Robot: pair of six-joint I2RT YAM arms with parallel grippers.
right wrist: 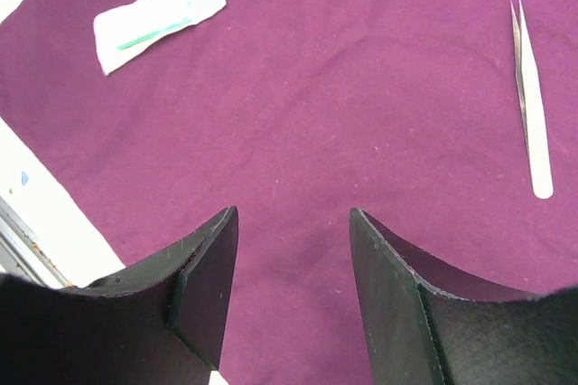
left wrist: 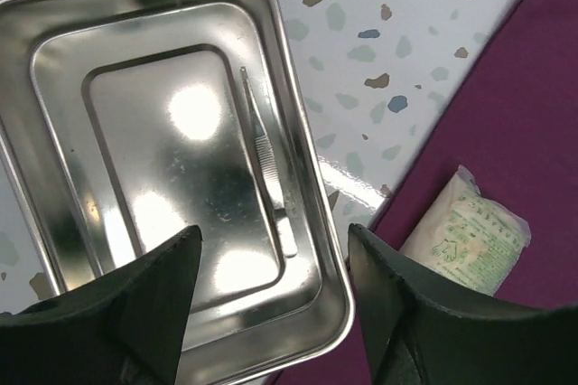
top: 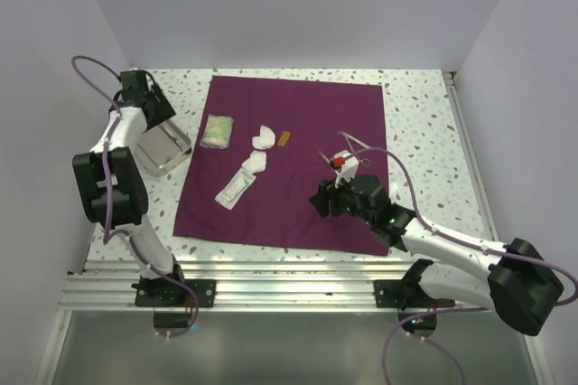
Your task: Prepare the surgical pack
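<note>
The plum-purple cloth [top: 298, 114] lies spread flat on the table. On it are a pale green packet [top: 218, 130], white gauze pieces [top: 263, 137], a long white packet [top: 235, 188] and thin metal instruments [top: 350, 145]. The steel tray [top: 181, 152] stands off the cloth's left edge. My left gripper [left wrist: 274, 236] is open and empty above the tray [left wrist: 298, 87], which holds steel tweezers [left wrist: 266, 168]. My right gripper [right wrist: 292, 213] is open and empty low over the cloth [right wrist: 361, 87], with another pair of tweezers [right wrist: 528, 105] lying to its right.
A small brown strip [top: 284, 138] lies by the gauze, and a red-marked item [top: 339, 162] sits beside the right wrist. The speckled tabletop [top: 424, 132] has white walls on three sides. A metal rail [top: 271, 290] runs along the near edge.
</note>
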